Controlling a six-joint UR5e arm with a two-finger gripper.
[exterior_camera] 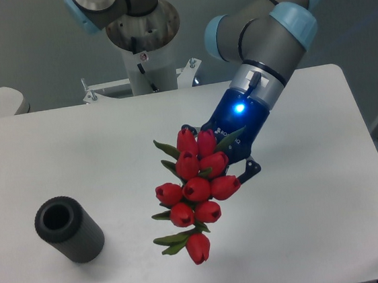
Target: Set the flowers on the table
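White table (pixel 306 224), grey cylinder (pixel 68 230) near left edge. Gripper (pixel 228 159) mid-tabletop, clamped on flowers (pixel 196 195); buds fanning toward front edge, stems hidden behind the fingers.

Matte smooth white table (pixel 74 147), glossy red plastic-looking flowers (pixel 195 191), ribbed dark cylinder (pixel 68 230)

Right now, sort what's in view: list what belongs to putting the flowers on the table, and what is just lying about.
Belongs to the job:
- flowers, held in the hand
- table, where they are to be laid

Just lying about:
- dark cylinder, standing at the table's left
- metal bracket at the far edge
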